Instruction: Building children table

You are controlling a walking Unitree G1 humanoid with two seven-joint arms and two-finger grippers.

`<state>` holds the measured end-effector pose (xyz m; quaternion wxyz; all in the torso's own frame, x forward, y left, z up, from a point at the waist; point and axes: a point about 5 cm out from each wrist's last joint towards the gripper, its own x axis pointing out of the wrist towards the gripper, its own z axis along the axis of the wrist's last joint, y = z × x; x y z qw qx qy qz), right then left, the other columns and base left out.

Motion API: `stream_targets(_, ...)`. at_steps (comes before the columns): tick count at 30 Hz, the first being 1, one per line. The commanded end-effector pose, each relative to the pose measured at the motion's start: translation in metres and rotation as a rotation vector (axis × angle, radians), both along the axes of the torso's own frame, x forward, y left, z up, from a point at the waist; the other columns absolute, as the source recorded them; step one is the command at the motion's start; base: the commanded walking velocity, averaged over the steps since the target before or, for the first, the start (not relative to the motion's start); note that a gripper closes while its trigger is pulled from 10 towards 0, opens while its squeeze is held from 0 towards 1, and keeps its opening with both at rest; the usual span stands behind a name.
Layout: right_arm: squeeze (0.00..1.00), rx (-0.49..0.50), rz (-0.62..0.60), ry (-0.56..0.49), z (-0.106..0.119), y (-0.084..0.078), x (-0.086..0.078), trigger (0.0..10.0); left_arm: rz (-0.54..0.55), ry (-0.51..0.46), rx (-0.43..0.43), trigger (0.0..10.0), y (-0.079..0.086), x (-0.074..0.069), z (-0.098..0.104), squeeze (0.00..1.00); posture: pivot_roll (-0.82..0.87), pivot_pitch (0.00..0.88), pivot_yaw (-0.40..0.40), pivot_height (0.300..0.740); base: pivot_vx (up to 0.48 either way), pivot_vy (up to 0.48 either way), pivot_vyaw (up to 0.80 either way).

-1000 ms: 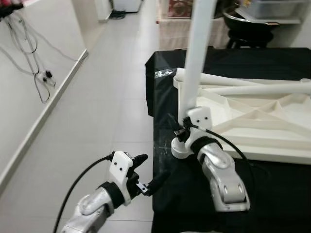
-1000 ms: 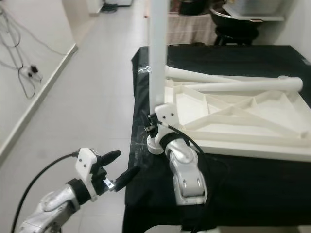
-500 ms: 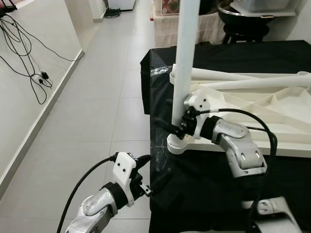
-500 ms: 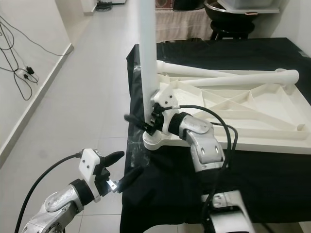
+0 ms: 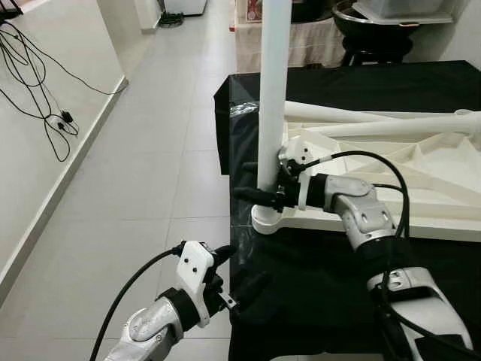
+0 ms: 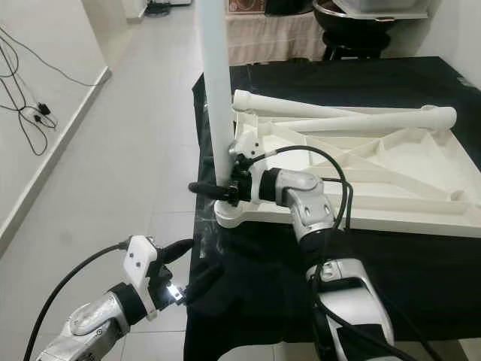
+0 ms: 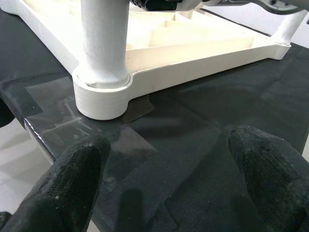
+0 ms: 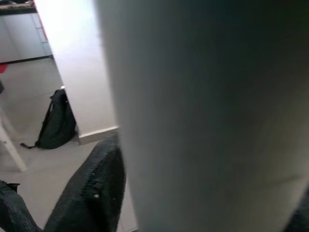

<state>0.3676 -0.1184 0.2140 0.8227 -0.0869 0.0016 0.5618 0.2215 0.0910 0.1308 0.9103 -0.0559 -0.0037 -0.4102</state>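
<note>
Two black fingers of the right gripper [image 5: 264, 194] clamp the upright white leg [image 5: 270, 98] just above its round corner socket [image 5: 268, 220] on the upturned tabletop [image 6: 391, 169]; to seat it well, I judge the leg must stay plumb while being turned and pressed down. The left gripper [image 5: 240, 274] hangs spread apart at the black table [image 5: 331, 278] edge, below the socket

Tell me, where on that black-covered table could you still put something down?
Bare black cloth lies along the near edge, in front of the upturned white tabletop, and in a strip behind it. The near left corner is crowded: the upright leg, the right gripper around it, and the left gripper just below.
</note>
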Motion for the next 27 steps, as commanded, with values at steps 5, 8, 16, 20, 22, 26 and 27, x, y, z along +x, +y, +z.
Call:
stream_targets(5, 0.0, 0.012, 0.041, 0.039, -0.012, -0.001, 0.0, 0.0, -0.006, 0.018, 0.007, 10.0, -0.001, -0.006, -0.002, 0.0, 0.02, 0.179, 0.031, 0.74, 0.0, 0.0, 0.0)
stream_targets(8, 0.0, 0.01, 0.011, 0.023, -0.014, -0.009, -0.002, 0.0, -0.006, 0.021, 0.004, 10.0, -0.001, -0.007, -0.002, 0.0, 0.02, 0.179, 0.03, 0.74, 0.0, 0.0, 0.0)
stream_targets(16, 0.0, 0.042, -0.937, 0.127, -0.078, -0.031, -0.053, 0.0, -0.006, 0.029, -0.003, 10.0, 0.004, -0.007, -0.001, 0.0, -0.03, 0.2, 0.033, 0.74, 0.0, 0.0, 0.0)
stream_targets(20, 0.0, 0.024, -1.003, 0.193, -0.091, -0.021, -0.083, 0.0, -0.008, 0.031, -0.004, 10.0, 0.005, -0.005, -0.002, 0.0, -0.04, 0.176, 0.036, 0.74, 0.0, 0.0, 0.0)
stream_targets(22, 0.0, 0.001, -0.97, 0.158, -0.088, -0.018, -0.08, 0.0, -0.01, 0.033, -0.004, 10.0, 0.005, -0.003, -0.002, 0.0, -0.04, 0.171, 0.039, 0.74, 0.0, 0.0, 0.0)
stream_targets(26, 0.0, -0.018, -0.946, 0.114, -0.083, -0.015, -0.066, 0.0, -0.012, 0.031, -0.001, 10.0, 0.004, 0.0, -0.003, 0.0, -0.03, 0.16, 0.029, 0.74, 0.0, 0.0, 0.0)
stream_targets(27, 0.0, -0.021, -0.94, 0.109, -0.081, -0.013, -0.063, 0.0, -0.01, 0.029, 0.001, 10.0, 0.004, 0.001, -0.003, 0.0, -0.03, 0.16, 0.029, 0.74, 0.0, 0.0, 0.0)
